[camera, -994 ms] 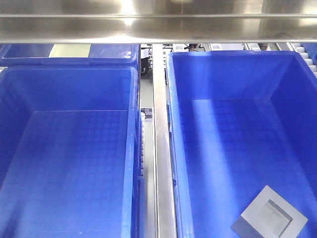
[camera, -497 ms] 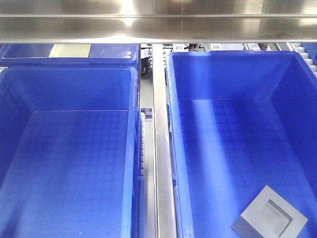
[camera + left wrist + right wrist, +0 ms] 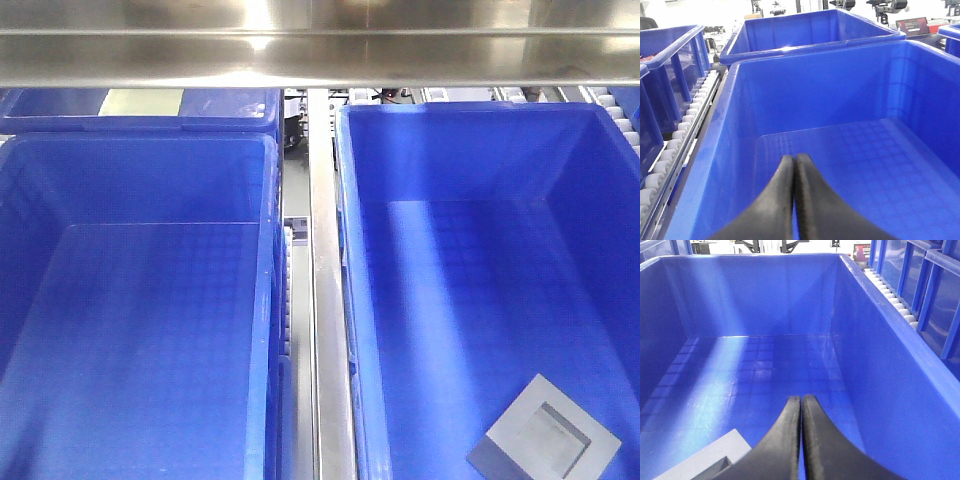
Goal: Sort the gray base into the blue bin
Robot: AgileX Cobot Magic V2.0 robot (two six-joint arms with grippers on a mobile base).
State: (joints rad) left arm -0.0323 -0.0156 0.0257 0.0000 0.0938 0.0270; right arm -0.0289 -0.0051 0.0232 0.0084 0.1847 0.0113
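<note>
Nothing moved; both grippers, left gripper point(image 3: 794, 162) and right gripper point(image 3: 801, 402), closed, empty.

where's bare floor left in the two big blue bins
The left bin shows bare floor wall to wall. In the right bin, only the near right corner is taken, by the gray block; floor behind and left of it is free.

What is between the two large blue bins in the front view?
In the front-facing view, a metal rail runs between the left blue bin and the right blue bin, which holds the gray base; white rollers show beside it.
</note>
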